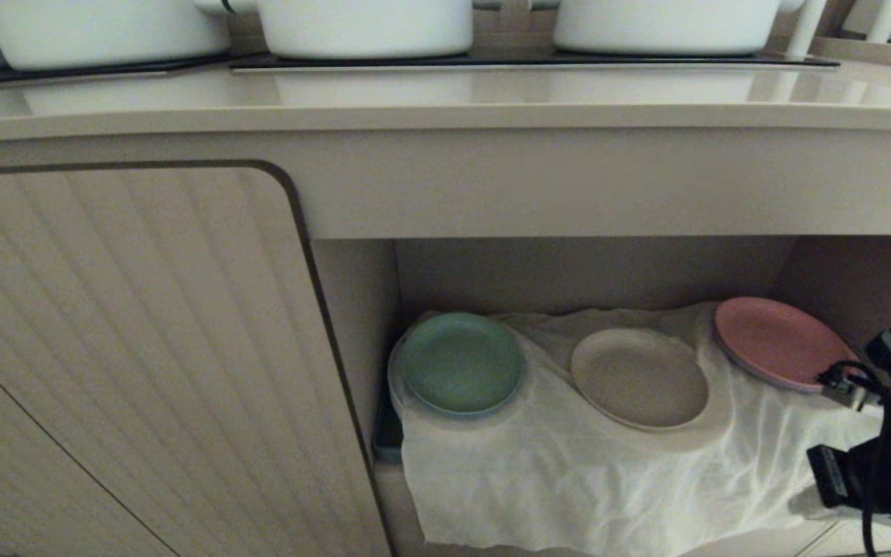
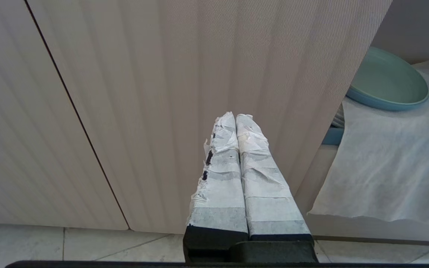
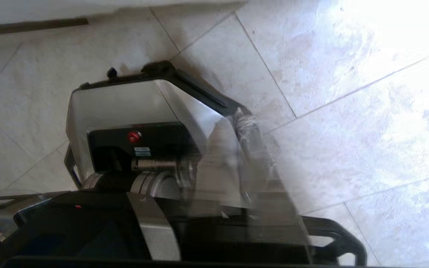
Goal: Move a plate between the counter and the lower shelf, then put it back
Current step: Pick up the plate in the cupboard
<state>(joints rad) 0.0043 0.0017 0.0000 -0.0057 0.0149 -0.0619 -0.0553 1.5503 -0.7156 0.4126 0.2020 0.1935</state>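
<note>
The plate [image 1: 639, 377] was seen lying on the cloth [image 1: 569, 472] in the lower shelf [image 1: 592, 271], left of the right gripper [image 3: 251, 156], whose fingers were still closing on nothing. The left gripper [image 2: 237, 123] was held shut before the door [image 2: 162, 74], the green plate [image 2: 385, 80] to its right

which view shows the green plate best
The head view: the green plate shows whole from above, on the white cloth at the shelf's left end. The left wrist view catches only part of it, cut off by the cabinet door. The right wrist view shows none of it, only floor and robot base.
</note>
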